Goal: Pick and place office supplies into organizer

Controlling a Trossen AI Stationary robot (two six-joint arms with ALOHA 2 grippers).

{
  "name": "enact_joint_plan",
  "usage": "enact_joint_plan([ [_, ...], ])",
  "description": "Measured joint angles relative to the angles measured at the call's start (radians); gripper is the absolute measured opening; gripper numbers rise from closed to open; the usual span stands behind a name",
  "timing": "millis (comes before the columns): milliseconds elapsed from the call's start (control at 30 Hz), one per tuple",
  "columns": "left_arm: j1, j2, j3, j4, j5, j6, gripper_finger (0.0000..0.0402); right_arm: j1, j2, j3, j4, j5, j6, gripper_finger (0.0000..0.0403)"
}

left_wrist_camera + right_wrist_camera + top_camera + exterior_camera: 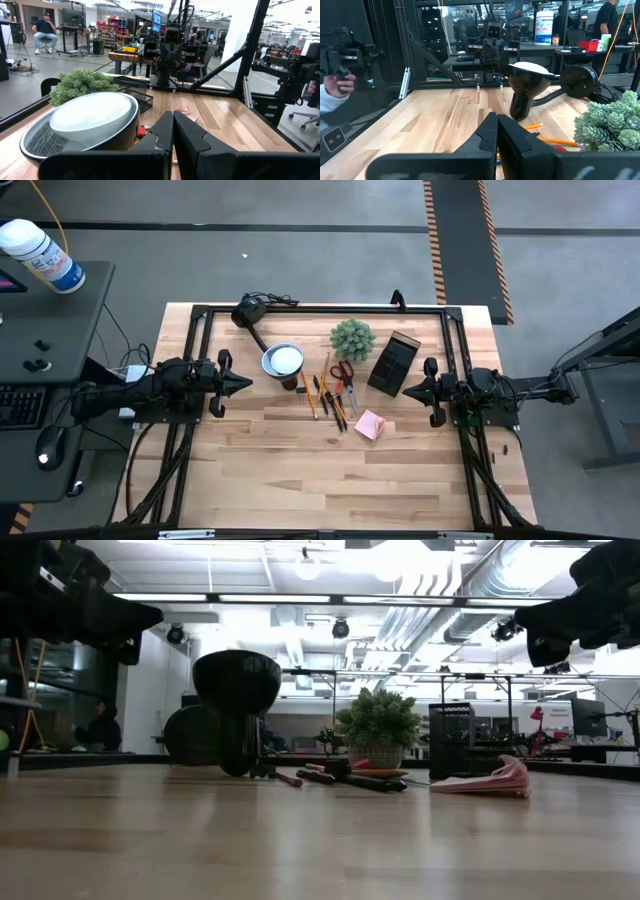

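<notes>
Currently one table [250,470] carries two arms, one at each side edge. One lamp [281,360] lies left of centre, its round white head facing up. One black organizer [394,364] stands right of centre, near the far edge; from above its compartments look dark, and what they hold cannot be made out. One green plant [352,338] sits just left of the organizer. One pair of scissors [342,373], red-handled, lies beside the plant's near side, among several thin pencils [326,392] whose exact count cannot be told. One pink pad [369,425] lies nearest the front, apart from the pencils.

The left gripper [243,383] hangs above the table at the left side, fingers pressed together, holding nothing. The right gripper [408,390] hangs at the right side, just beside the organizer's near corner, fingers likewise together and empty.
</notes>
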Motion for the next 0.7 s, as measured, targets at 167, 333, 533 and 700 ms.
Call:
enact_joint_plan([
  [167, 0.000, 0.000, 0.000, 0.000, 0.000, 0.000, 0.0001, 0.000, 0.000, 0.000, 0.005, 0.019, 0.000, 0.0000],
  [333, 0.000, 0.000, 0.000, 0.019, -0.041, 0.000, 0.0001, 0.000, 0.000, 0.000, 0.009, 0.023, 0.059, 0.0000],
  [533, 0.000, 0.000, 0.000, 0.016, -0.113, 0.000, 0.0001, 0.000, 0.001, 0.000, 0.025, 0.016, -0.015, 0.0000],
  [700, 0.000, 0.000, 0.000, 0.019, -0.128, -0.015, 0.0001, 0.000, 0.018, 0.000, 0.038, -0.033, -0.094, 0.0000],
])
